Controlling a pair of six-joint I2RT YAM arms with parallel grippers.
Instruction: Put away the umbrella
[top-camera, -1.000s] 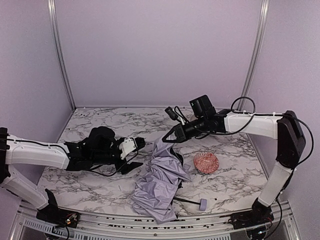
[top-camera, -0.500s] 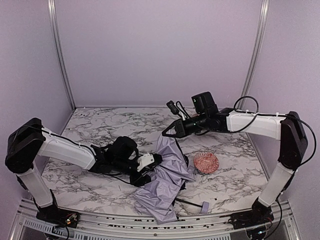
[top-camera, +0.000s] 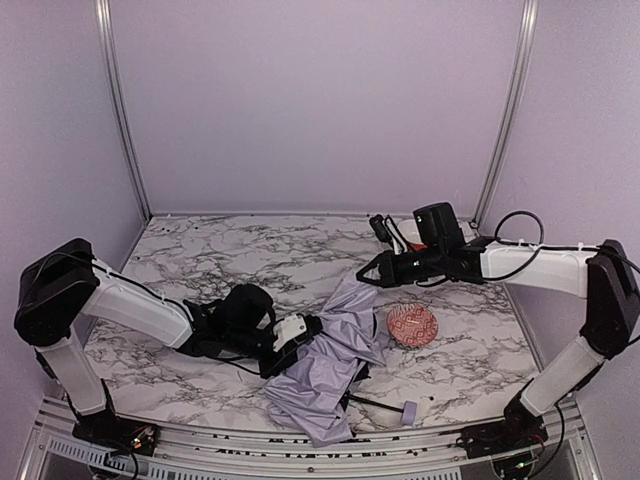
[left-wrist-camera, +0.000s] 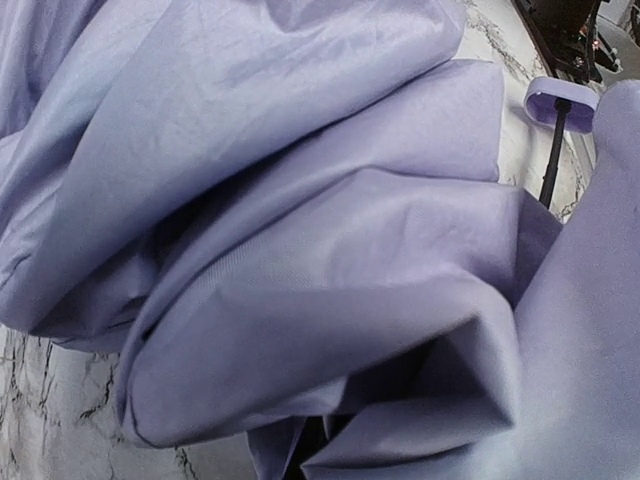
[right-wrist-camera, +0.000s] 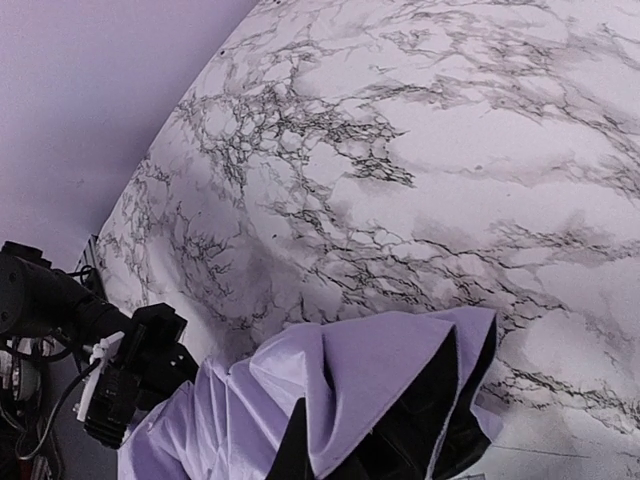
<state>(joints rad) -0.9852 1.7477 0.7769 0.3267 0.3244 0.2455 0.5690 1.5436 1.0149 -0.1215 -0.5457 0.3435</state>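
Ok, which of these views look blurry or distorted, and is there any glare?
Left wrist: umbrella fills the frame, nearest fold at lower right blurred. Right wrist: sharp, table bowed by the lens. Top view: even light, no glare.

A robotics lab test cell: plain lavender wall panels (top-camera: 300, 100) joined by aluminium posts (top-camera: 118, 110) box in a marble-patterned bench (top-camera: 220, 250). Two white-and-black robot arms (top-camera: 130, 305) stand bolted to a metal rail (top-camera: 250, 445) along its near edge, with loose cables (top-camera: 500, 222) showing.
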